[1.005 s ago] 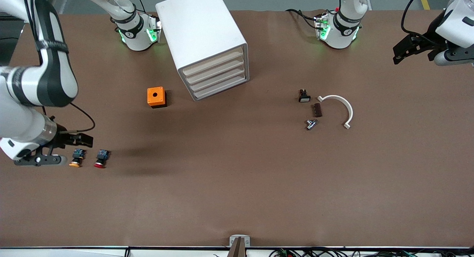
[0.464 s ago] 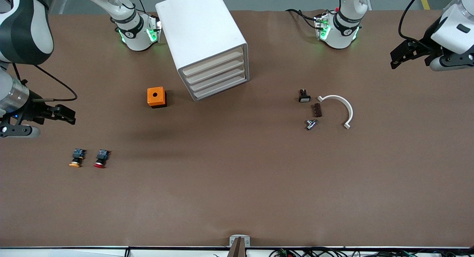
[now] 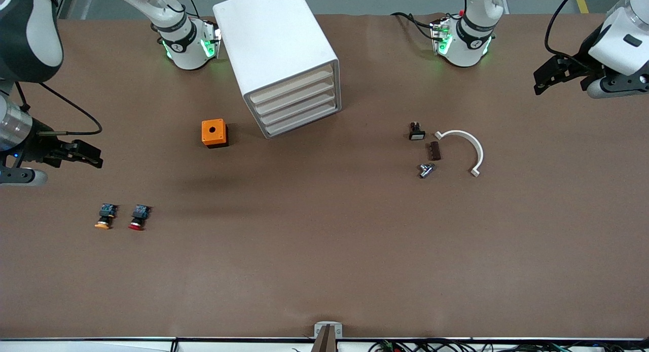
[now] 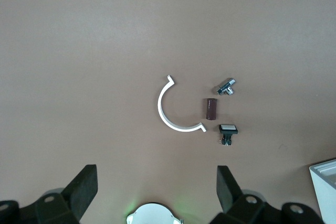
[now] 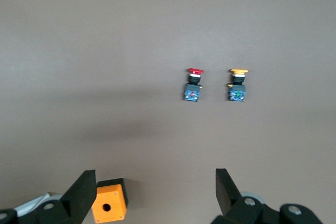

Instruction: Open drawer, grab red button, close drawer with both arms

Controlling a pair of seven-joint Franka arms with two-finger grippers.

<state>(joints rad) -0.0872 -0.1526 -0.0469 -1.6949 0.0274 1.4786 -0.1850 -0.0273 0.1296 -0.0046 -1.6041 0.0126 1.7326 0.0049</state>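
The white cabinet (image 3: pixel 284 63) stands near the right arm's base, and all its beige-fronted drawers (image 3: pixel 296 101) are shut. The red-capped button (image 3: pixel 138 217) lies on the table at the right arm's end, beside an orange-yellow-capped button (image 3: pixel 104 216). Both also show in the right wrist view, the red button (image 5: pixel 193 85) and the orange-yellow one (image 5: pixel 238 85). My right gripper (image 3: pixel 86 155) is open and empty, up over bare table at that end; its own view (image 5: pixel 155 182) shows it wide open. My left gripper (image 3: pixel 550 78) is open and empty over the left arm's end, as its wrist view (image 4: pixel 156 177) shows.
An orange cube with a hole (image 3: pixel 214 133) sits beside the cabinet, toward the right arm's end. A white half-ring (image 3: pixel 466 146), a brown piece (image 3: pixel 435 150), a metal fitting (image 3: pixel 426 170) and a small black switch (image 3: pixel 417 131) lie toward the left arm's end.
My right gripper has moved up and away from the two buttons toward the robots' side of the table. My left gripper has shifted slightly. Nothing on the table moved.
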